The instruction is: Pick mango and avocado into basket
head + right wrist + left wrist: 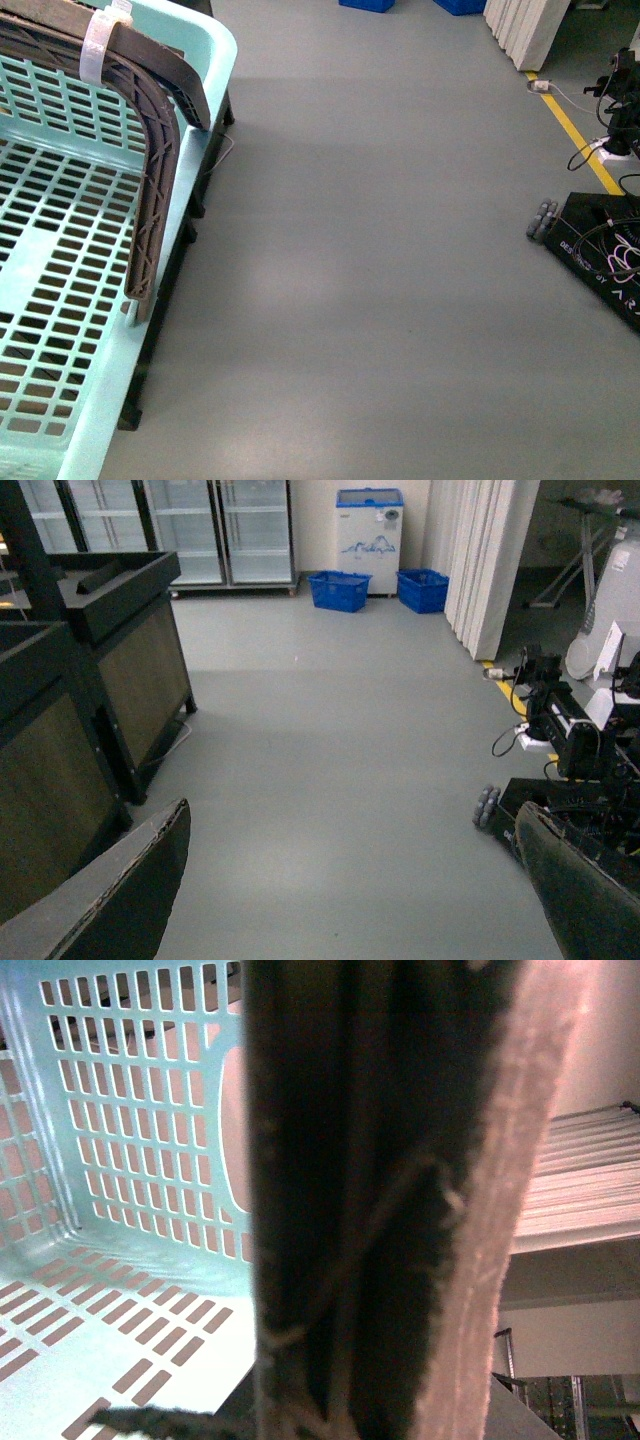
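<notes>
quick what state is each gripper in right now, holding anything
left gripper: cannot tell, a dark shape blocks most of its wrist view
right gripper: open, holding nothing

basket (215, 50) cropped left | blurred dark bar (380, 1200) hides its wall

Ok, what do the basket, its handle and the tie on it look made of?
The basket looks like moulded plastic: light teal, slightly glossy, with slotted lattice walls. Its handle seems to be matte brown plastic with ribbed webbing. The zip tie is whitish and semi-translucent, probably nylon.
</notes>
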Controlling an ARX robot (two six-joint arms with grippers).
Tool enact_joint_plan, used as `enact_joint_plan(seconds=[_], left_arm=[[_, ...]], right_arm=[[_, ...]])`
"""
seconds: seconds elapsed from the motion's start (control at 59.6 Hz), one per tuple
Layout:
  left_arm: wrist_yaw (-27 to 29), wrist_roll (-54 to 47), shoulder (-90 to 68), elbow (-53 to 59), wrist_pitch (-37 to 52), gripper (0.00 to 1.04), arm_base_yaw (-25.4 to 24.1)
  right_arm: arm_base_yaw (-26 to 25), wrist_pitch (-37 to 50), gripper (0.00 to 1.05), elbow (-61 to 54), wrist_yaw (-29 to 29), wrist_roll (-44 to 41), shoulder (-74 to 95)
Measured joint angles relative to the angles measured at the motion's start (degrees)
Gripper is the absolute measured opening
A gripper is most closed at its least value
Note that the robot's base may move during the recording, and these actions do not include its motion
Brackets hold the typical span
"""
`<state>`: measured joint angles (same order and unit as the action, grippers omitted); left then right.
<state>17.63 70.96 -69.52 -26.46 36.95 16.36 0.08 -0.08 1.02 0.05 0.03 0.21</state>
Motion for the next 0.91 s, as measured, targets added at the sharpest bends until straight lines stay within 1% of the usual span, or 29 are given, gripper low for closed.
enact_joint_plan(seconds=[0.638,0.772,0.906], left_arm=[[0.0,0.0,0.0,0.0,0.0,0.15,0.2],[-1.0,0.5,0.0,0.0,0.0,0.15,0.3],[-0.5,0.3,0.1,0.0,0.0,0.15,0.3]], right_arm=[[0.0,0.0,0.96,0.0,0.2,0.0,0.0],[0.0,0.0,0.96,0.0,0.2,0.0,0.0],[0.0,0.0,0.96,0.0,0.2,0.0,0.0]])
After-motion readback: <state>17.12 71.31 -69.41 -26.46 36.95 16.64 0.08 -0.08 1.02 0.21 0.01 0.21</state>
